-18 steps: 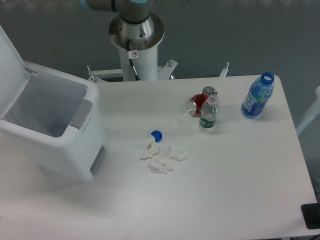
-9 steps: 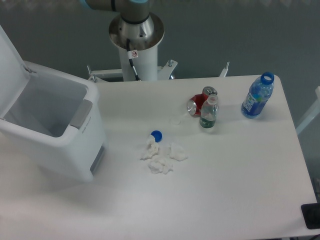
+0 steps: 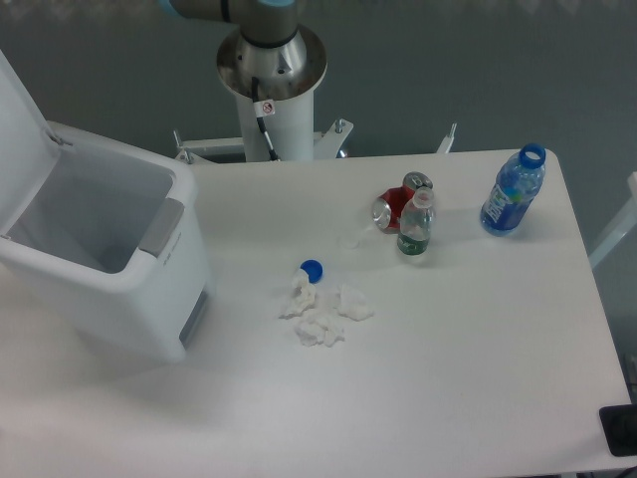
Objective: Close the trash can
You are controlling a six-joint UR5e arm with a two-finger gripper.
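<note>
1. Trash can (image 3: 109,264) sits at the tabletop (image 3: 448,378) left edge, lid (image 3: 20,129) swung up, open.
2. Hand out of frame, state not visible; only the arm base (image 3: 271,75) shows.
3. Crumpled tissues (image 3: 323,314), blue cap (image 3: 312,269), red can (image 3: 393,209), two bottles mid-right.

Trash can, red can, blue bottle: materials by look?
Trash can: looks like white moulded plastic, smooth semi-matte walls, rounded corners, grey tab at the front rim; lid up.
Red can: likely thin metal, with a shiny silver end and a dented, crushed body.
Blue bottle: clear blue-tinted plastic, see-through with glossy highlights; its neck is closed by a blue cap.
</note>
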